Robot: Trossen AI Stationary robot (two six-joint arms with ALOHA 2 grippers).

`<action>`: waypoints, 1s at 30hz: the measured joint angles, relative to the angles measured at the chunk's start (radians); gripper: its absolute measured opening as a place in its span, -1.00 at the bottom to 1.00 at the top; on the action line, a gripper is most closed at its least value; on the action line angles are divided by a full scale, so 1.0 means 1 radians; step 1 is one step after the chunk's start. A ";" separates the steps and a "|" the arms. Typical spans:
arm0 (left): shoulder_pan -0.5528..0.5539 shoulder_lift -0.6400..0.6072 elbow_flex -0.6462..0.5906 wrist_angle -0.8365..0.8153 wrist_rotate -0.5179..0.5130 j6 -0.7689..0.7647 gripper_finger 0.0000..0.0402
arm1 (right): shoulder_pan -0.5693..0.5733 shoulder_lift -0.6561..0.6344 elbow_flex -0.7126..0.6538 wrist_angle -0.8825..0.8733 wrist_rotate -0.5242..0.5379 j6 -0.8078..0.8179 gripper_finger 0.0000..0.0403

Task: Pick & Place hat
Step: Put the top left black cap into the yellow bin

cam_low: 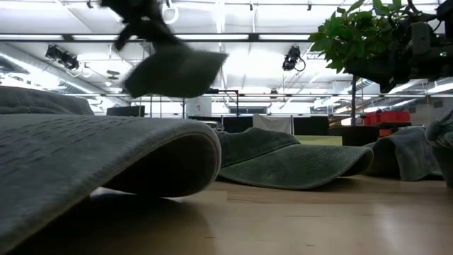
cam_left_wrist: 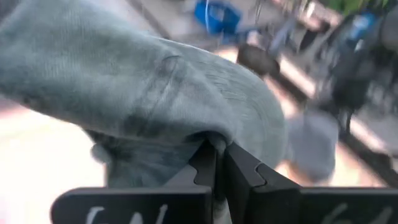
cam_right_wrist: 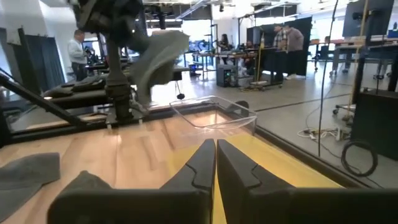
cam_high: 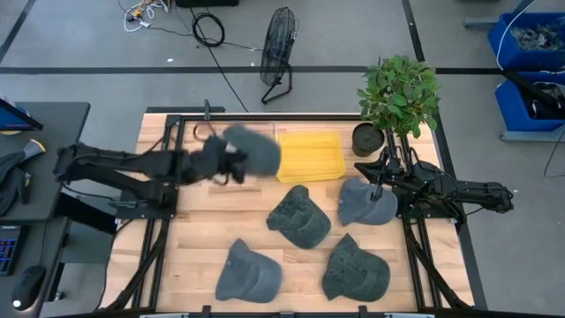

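My left gripper (cam_high: 231,164) is shut on a grey hat (cam_high: 253,148), held in the air just left of the yellow tray (cam_high: 311,155) at the table's far middle. The held hat also shows high up in the low view (cam_low: 177,71) and in the right wrist view (cam_right_wrist: 158,53). My right gripper (cam_right_wrist: 216,155) is shut and empty at the table's right side, above and beside another grey hat (cam_high: 366,201). Three more grey hats lie flat on the table: one at the middle (cam_high: 300,215), one at the near left (cam_high: 249,271) and one at the near right (cam_high: 355,268). My left gripper pinches a bunched fold of the hat's cloth (cam_left_wrist: 211,138) between its two fingers. The fingers come roughly level from the table's left. The hat is lifted clear of the table, and its crown (cam_left_wrist: 143,81) bulges out beyond the fingertips.
A potted plant (cam_high: 399,93) stands at the table's far right corner, close to my right arm. The black frame rails (cam_high: 168,212) run along both table sides. Bare wood shows at the left (cam_high: 199,221) between the left rail and the hats.
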 joint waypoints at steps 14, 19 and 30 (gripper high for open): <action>0.244 0.413 0.229 0.407 0.238 0.359 -0.92 | 0.000 0.000 0.000 0.000 0.001 0.001 -0.89; 0.248 0.397 0.233 0.306 0.194 0.384 -0.91 | 0.000 0.000 0.000 0.000 -0.013 0.046 -0.89; 0.196 0.261 0.233 0.082 0.140 0.384 -0.91 | 0.001 0.010 0.000 0.294 -0.153 -0.096 -0.77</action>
